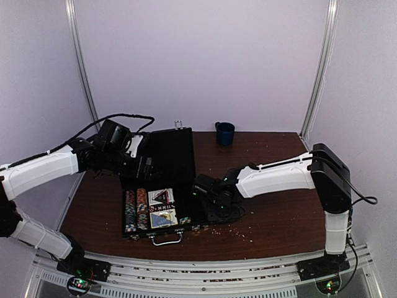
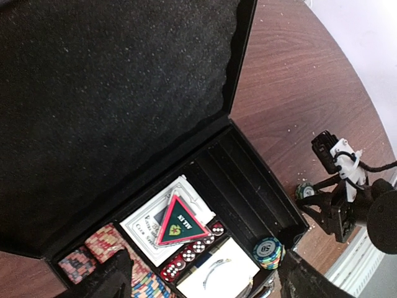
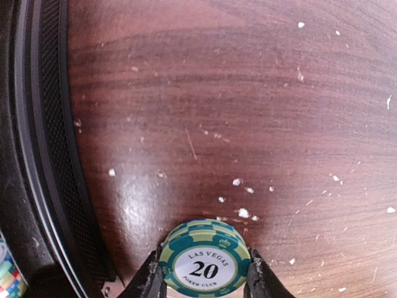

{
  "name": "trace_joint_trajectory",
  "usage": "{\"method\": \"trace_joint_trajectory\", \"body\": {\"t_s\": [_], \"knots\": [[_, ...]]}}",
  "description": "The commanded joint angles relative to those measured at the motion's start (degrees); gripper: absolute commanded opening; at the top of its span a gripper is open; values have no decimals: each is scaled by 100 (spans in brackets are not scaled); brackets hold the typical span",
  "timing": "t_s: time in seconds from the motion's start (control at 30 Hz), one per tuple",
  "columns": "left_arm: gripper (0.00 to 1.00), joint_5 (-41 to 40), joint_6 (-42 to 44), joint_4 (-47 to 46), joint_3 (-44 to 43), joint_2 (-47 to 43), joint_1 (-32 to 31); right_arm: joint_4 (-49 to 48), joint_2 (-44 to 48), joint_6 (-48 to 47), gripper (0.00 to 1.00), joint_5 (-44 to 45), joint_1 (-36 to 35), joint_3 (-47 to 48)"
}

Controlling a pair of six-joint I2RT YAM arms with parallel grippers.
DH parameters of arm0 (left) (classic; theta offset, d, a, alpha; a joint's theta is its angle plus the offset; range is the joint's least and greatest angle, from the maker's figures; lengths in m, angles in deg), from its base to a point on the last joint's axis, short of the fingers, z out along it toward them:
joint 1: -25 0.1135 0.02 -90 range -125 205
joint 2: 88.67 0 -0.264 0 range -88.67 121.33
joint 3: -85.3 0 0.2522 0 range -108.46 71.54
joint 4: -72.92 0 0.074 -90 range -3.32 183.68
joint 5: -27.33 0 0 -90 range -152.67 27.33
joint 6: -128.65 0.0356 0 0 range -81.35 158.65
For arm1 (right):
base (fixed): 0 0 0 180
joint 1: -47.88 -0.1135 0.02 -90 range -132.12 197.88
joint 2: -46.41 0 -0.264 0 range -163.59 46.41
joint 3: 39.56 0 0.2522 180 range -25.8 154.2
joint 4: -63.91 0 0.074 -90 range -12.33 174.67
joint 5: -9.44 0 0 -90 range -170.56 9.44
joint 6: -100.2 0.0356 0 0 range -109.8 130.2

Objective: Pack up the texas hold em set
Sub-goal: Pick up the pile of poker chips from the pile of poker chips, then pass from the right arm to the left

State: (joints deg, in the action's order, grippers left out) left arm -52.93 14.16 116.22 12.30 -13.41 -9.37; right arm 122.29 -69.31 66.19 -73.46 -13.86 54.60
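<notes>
You are at the chip-gathering step. Your right gripper (image 3: 205, 274) has its fingers pressed on either side of a short stack of green 20 chips (image 3: 205, 257), which lies flat on the table (image 3: 248, 93) just right of the open case (image 1: 170, 155). Next, lift it over the case's right wall and carry it left into the empty slots (image 2: 245, 180), by the green stack (image 2: 268, 251). Your left gripper (image 2: 209, 280) hangs over the case, fingers spread wide, holding nothing.
</notes>
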Motion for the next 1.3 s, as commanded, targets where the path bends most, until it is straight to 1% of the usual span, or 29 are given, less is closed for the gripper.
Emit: {"method": "trace_joint_trajectory", "body": {"t_s": [0.0,0.37,0.53,0.7,0.8,0.93,1.03,1.2,1.27], "knots": [[83,391,-349,-365,-191,63,109,379,179,-271,14,16,-41,258],[79,1374,-664,-247,-342,417,338,478,471,-670,14,-1,-53,516],[70,2341,-765,-147,-378,695,399,289,560,-1168,14,-34,-165,870],[63,3414,-797,-8,-448,1101,409,206,461,-1675,14,-147,-344,1362],[59,3890,-859,-160,-356,1279,405,209,367,-1903,14,-219,-425,1607],[58,4342,-881,-323,-251,1563,407,93,315,-2021,14,-317,-475,1736],[56,4692,-1089,-676,-70,1679,409,-68,318,-2046,14,-389,-494,1767],[56,5236,-1151,-936,62,1955,412,-260,296,-2022,14,-485,-509,1826],[56,5324,-1125,-964,88,2056,409,-293,275,-2039,14,-505,-507,1870]]}}
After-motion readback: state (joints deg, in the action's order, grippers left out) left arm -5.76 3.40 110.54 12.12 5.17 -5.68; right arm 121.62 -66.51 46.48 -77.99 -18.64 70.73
